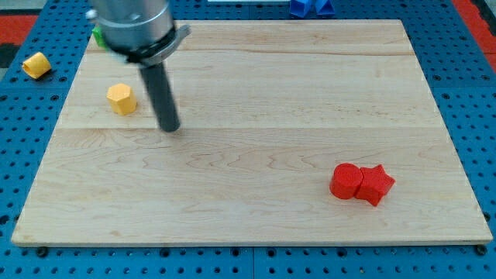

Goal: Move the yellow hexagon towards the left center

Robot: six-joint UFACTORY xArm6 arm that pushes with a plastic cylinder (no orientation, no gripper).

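Note:
A yellow hexagon (121, 98) lies on the wooden board (256, 155) near its left side, a little above mid-height. My tip (170, 128) rests on the board just right of and slightly below the hexagon, with a small gap between them. The dark rod rises from it to the grey arm housing at the view's top left.
A red cylinder (345, 181) and a red star (376, 184) touch each other at the lower right. A second yellow block (36, 65) lies off the board at the left. A green block (98, 35) peeks out behind the arm. A blue block (311, 8) sits beyond the top edge.

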